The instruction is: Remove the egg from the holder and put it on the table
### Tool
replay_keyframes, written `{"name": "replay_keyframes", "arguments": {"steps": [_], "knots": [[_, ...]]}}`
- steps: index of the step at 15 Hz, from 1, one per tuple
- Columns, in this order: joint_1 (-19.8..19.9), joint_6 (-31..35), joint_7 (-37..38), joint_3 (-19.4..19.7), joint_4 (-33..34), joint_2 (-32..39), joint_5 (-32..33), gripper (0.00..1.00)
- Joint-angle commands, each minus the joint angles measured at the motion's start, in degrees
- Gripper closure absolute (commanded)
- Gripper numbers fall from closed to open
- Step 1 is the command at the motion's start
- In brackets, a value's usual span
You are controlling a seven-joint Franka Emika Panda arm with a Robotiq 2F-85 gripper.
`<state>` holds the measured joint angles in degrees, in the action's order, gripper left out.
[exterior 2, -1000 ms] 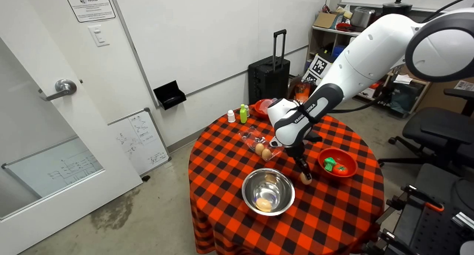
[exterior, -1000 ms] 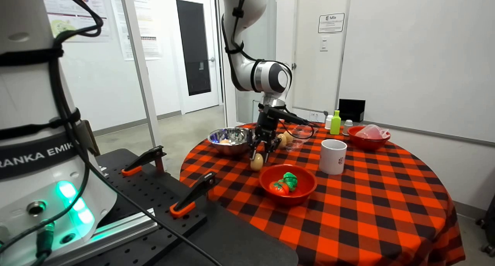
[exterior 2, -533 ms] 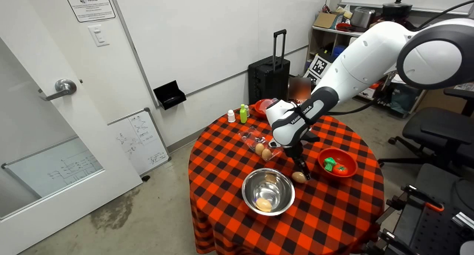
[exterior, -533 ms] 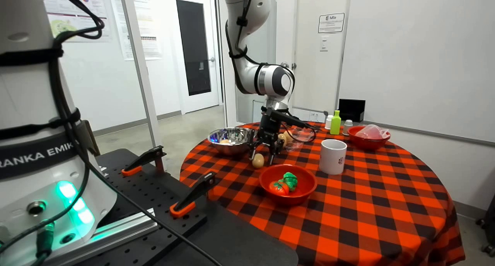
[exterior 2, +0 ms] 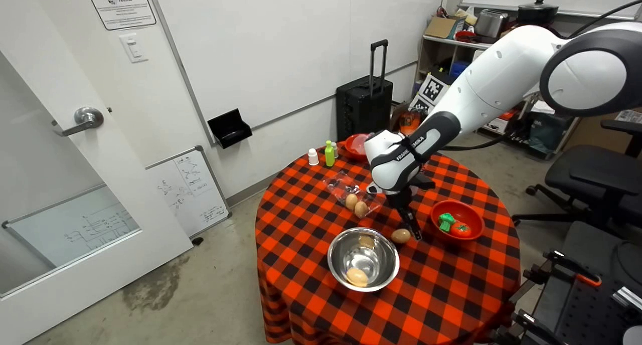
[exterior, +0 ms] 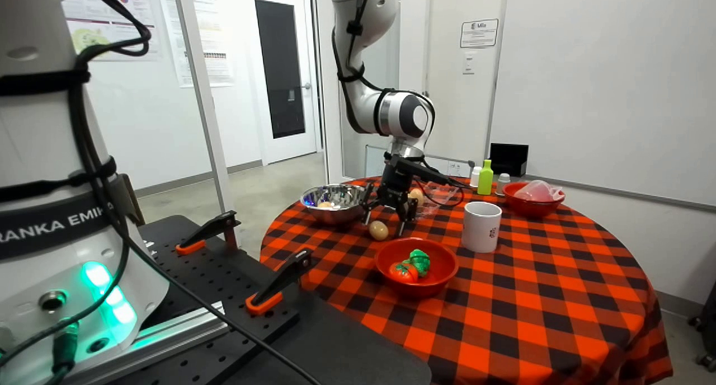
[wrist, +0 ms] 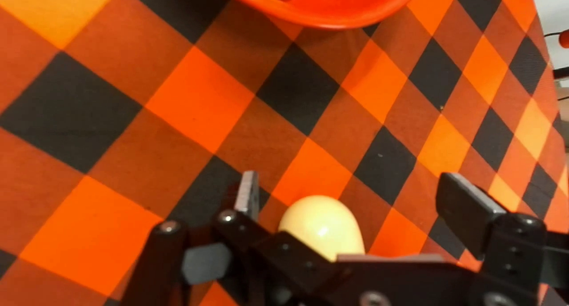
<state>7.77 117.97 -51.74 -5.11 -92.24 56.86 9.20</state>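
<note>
A light brown egg (exterior: 378, 230) (exterior 2: 400, 235) lies on the checkered table (exterior: 559, 301), beside the steel bowl. My gripper (exterior: 385, 225) (wrist: 353, 195) is low over it with its jaws spread wide. In the wrist view the egg (wrist: 321, 223) sits between the two fingers, nearer the left one, with a gap on either side; its lower part is hidden behind the gripper's body. The holder, a clear plastic carton (exterior 2: 341, 183), lies farther back with two eggs (exterior 2: 351, 201) at one end. In an exterior view my gripper and cable partly cover the carton (exterior: 442, 195).
The steel bowl (exterior 2: 335, 249) holds another egg (exterior 2: 357, 277). Near the gripper stands a red bowl (exterior: 386, 262) with a toy tomato and broccoli. A white mug (exterior: 481, 226), a green bottle (exterior: 485, 178), white shakers and a second red bowl (exterior: 531, 206) are farther along the table.
The fingers have spread from around the egg and let it go. On the cloth the egg has shifted slightly toward the steel bowl and turned. The arm has moved only a little.
</note>
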Motion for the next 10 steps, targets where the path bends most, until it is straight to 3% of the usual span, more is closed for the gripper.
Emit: {"name": "replay_keyframes", "arguments": {"steps": [1, 4, 10], "knots": [[0.7, 1.0, 1.2, 0.0, -2.3, -3.0, -1.3, 0.0], [0.9, 3.2, 2.5, 0.3, -4.2, -5.6, -1.1, 0.0], [-1.1, 14.0, 8.3, 2.2, -11.4, -13.2, 1.9, 0.0]]}}
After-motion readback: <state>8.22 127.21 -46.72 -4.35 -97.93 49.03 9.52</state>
